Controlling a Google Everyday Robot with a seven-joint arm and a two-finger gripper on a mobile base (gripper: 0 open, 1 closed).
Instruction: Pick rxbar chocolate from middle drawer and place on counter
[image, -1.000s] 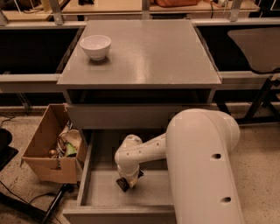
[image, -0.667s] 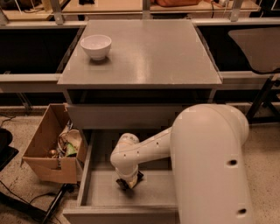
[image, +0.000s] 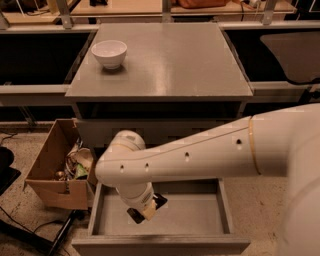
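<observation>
Reaching down into the wide, shallow grey middle drawer (image: 195, 216), the white arm's (image: 190, 155) hand (image: 146, 210) hangs over the left of its floor. The small flat dark-wrapped rxbar chocolate (image: 136, 215) shows right at the hand; it is grasped. A round white bowl (image: 109, 53) stands on the matte-grey worktop (image: 170, 65).

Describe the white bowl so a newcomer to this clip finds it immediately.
Find the square grey counter above the open middle drawer, where the gripper hangs low. The white bowl sits near the counter's far left corner, the only round, pale thing on that slab.
</observation>
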